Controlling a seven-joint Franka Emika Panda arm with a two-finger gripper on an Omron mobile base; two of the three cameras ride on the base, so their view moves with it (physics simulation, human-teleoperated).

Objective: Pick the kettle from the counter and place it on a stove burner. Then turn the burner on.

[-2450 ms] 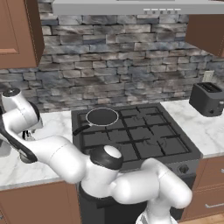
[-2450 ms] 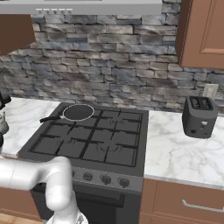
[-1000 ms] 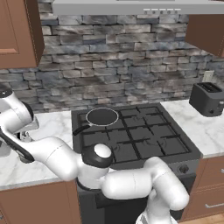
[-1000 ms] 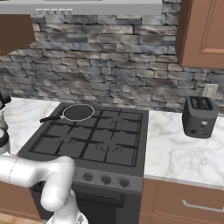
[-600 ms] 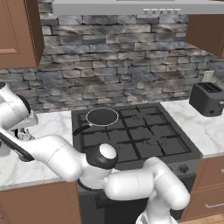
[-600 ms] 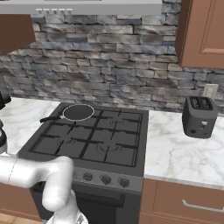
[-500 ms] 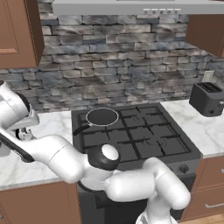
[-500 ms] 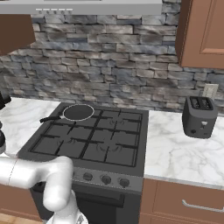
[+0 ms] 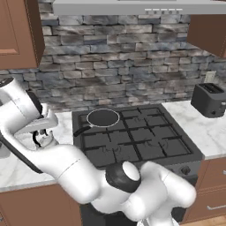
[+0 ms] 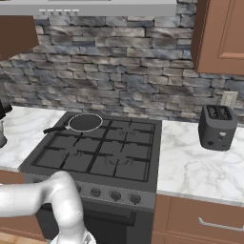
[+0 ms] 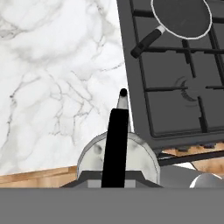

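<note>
The silvery kettle (image 11: 131, 159) hangs right under my hand, its black arched handle (image 11: 116, 140) running up the middle and its spout pointing away. My gripper (image 11: 114, 180) is shut on that handle. Seen from the hand, the kettle sits over the white marble counter (image 11: 57, 87), close to the cooktop's left edge. The nearest stove burner (image 11: 192, 89) lies to the right of the spout with nothing on it. In the left base view my gripper (image 9: 42, 131) holds the kettle (image 9: 45, 140) just left of the cooktop (image 9: 132, 141).
A black frying pan (image 9: 103, 118) sits on the back left burner, its handle (image 11: 146, 41) pointing toward the counter. A black toaster (image 10: 217, 126) stands on the right counter. The control knobs (image 10: 114, 195) line the stove's front. A grey object (image 9: 3, 150) rests at the far left.
My hand has moved a little to the right, toward the stove, with the kettle in its grip. Pan and toaster have not moved.
</note>
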